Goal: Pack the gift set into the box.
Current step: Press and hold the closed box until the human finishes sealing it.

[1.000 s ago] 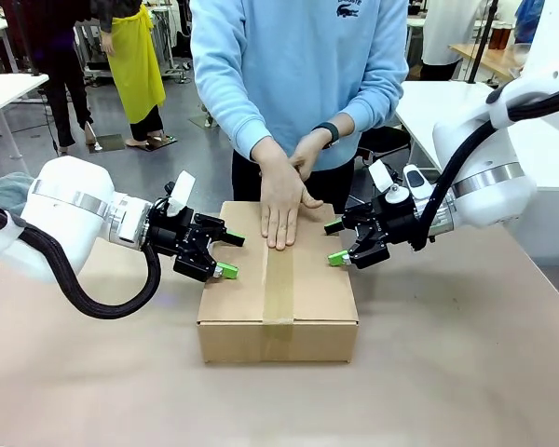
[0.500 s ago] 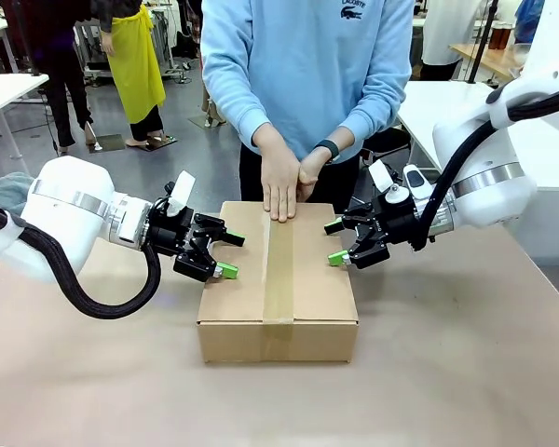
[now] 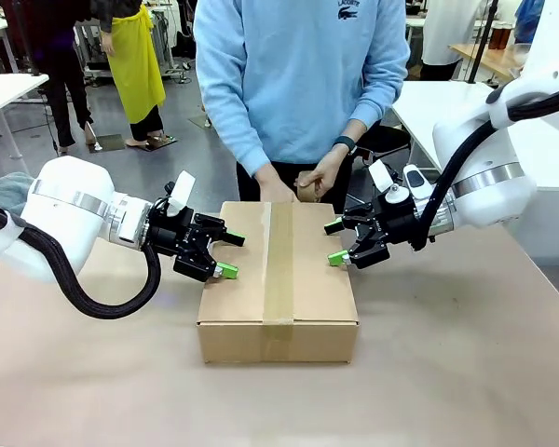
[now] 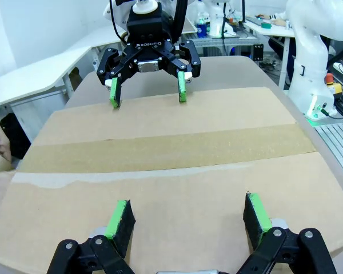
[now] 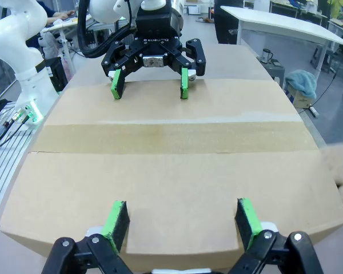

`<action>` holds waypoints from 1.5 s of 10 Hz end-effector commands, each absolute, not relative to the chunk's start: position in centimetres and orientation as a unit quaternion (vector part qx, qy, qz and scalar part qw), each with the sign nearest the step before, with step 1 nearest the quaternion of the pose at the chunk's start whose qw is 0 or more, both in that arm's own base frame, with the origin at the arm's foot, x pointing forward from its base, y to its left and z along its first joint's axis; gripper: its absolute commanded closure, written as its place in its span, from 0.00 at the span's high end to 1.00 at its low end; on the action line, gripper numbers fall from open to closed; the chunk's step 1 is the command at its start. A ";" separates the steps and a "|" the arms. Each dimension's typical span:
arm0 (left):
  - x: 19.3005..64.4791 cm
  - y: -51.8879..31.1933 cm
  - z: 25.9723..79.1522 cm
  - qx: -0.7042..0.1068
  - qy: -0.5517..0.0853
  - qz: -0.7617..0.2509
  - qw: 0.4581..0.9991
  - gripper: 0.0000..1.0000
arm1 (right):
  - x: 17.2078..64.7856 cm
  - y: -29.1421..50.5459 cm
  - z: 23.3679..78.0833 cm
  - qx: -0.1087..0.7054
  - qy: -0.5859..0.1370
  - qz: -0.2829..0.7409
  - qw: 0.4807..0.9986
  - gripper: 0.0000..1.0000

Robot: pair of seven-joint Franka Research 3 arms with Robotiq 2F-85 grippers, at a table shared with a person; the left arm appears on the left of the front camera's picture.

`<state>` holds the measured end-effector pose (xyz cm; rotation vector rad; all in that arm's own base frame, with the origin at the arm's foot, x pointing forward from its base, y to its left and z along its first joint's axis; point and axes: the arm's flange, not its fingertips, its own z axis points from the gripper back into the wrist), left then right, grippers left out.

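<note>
The brown cardboard box (image 3: 279, 279) lies shut in the middle of the table, a tape strip (image 3: 279, 261) running along its top seam. My left gripper (image 3: 229, 253) stands open at the box's left edge, its fingers over the flap (image 4: 186, 222). My right gripper (image 3: 335, 242) stands open at the right edge, fingers over that flap (image 5: 180, 225). Each wrist view shows the other gripper across the box top. The gift set is out of sight. The person's hands (image 3: 303, 186) hover just past the box's far edge, off the lid.
The person in a light blue sweater (image 3: 303, 74) stands at the table's far side. Bare brown tabletop (image 3: 466, 372) surrounds the box. White tables (image 3: 9, 88) and other people stand farther back.
The person's hands, flat on the taped seam a second ago, have lifted off the lid and drawn back to the far edge. Both grippers have stayed put.
</note>
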<state>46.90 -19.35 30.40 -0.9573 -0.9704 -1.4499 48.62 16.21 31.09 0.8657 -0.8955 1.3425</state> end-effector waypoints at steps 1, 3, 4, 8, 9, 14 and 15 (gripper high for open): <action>46.7 -19.3 30.2 -0.403 -0.409 -0.614 0.542 1.00 | 48.6 16.2 31.0 0.369 -0.388 0.581 0.613 1.00; 46.7 -19.3 30.2 -0.403 -0.409 -0.614 0.542 1.00 | 48.6 16.2 31.0 0.369 -0.388 0.581 0.613 1.00; 46.7 -19.3 30.2 -0.403 -0.409 -0.614 0.542 1.00 | 48.6 16.2 31.0 0.369 -0.388 0.581 0.613 1.00; 46.7 -19.3 30.2 -0.403 -0.409 -0.614 0.542 1.00 | 48.6 16.2 31.0 0.369 -0.388 0.581 0.613 1.00; 46.9 -19.4 30.4 -0.403 -0.409 -0.611 0.544 1.00 | 48.6 16.2 31.1 0.375 -0.388 0.581 0.609 1.00; 39.6 -2.5 39.5 -0.451 -0.633 -0.465 0.423 1.00 | 44.1 0.0 36.9 0.579 -0.558 0.435 0.405 1.00; 39.3 1.3 37.5 -0.471 -0.652 -0.415 0.424 1.00 | 43.0 -3.7 35.3 0.569 -0.608 0.385 0.398 1.00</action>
